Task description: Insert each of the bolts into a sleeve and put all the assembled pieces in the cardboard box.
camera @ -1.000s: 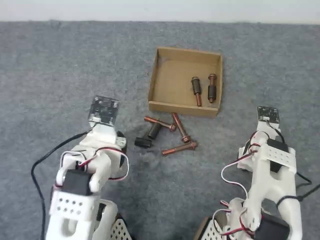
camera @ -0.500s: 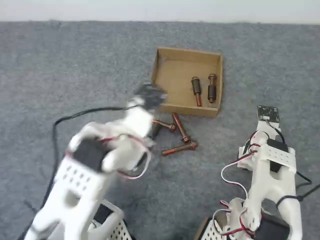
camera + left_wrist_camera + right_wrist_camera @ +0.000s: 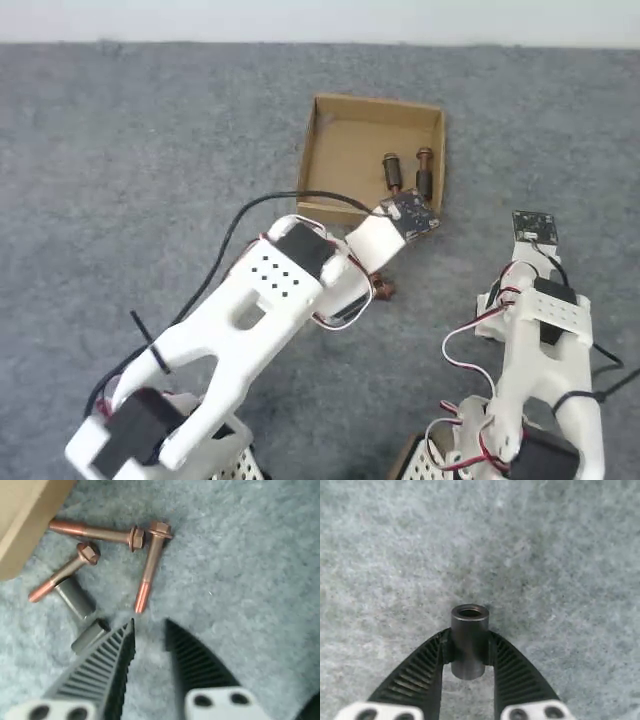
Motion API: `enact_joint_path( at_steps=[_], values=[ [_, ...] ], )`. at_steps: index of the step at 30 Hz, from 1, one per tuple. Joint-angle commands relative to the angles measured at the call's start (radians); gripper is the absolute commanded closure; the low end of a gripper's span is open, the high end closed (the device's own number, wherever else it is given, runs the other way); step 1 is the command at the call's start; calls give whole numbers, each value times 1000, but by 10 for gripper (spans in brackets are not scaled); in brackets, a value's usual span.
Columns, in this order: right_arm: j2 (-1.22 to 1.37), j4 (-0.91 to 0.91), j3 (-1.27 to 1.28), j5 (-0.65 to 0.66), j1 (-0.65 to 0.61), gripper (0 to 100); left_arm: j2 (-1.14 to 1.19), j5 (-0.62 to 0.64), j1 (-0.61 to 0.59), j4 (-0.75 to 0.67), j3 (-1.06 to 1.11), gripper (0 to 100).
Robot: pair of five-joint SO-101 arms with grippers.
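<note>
Three loose copper bolts lie on the grey carpet: one (image 3: 95,531) near the cardboard box (image 3: 22,525), one (image 3: 150,565) pointing at my left gripper (image 3: 149,626), and one (image 3: 62,577) beside a dark sleeve (image 3: 75,598). A second sleeve (image 3: 90,635) lies by one left finger. The left gripper is open just short of the bolts, holding nothing. My right gripper (image 3: 469,645) is shut on an upright dark sleeve (image 3: 469,630) above bare carpet. From above, the left arm (image 3: 300,275) covers most of the bolts, and the box (image 3: 335,160) holds two assembled pieces (image 3: 393,180) (image 3: 423,175).
The right arm (image 3: 540,320) stands at the lower right, apart from the box. Open grey carpet lies to the left of the box and between the two arms. A black cable (image 3: 250,215) runs along the left arm.
The left arm has swung from the left of the bolts forward and to the right, and now stretches over them toward the box's front wall. The right arm has stayed still.
</note>
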Motion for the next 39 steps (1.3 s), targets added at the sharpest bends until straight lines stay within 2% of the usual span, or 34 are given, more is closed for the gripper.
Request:
enact_joint_path(
  at_steps=[1,7,12,19,26,34,39],
  values=[
    [-36,-15,-3,20,18,991,11,-15,8,-160,70,805],
    [-38,-16,5,21,18,991,72,-103,6,-351,150,800],
    [-42,-18,8,25,16,991,235,-104,2,-427,65,800],
    [-38,-19,8,54,10,991,448,-104,-2,-414,-120,800],
    [-38,-19,8,54,10,991,546,-104,0,-411,-209,801],
    [-36,-30,6,55,8,991,664,-178,8,-226,-348,806],
    [-36,-31,6,55,8,991,749,-178,8,-152,-453,885]
  ],
)
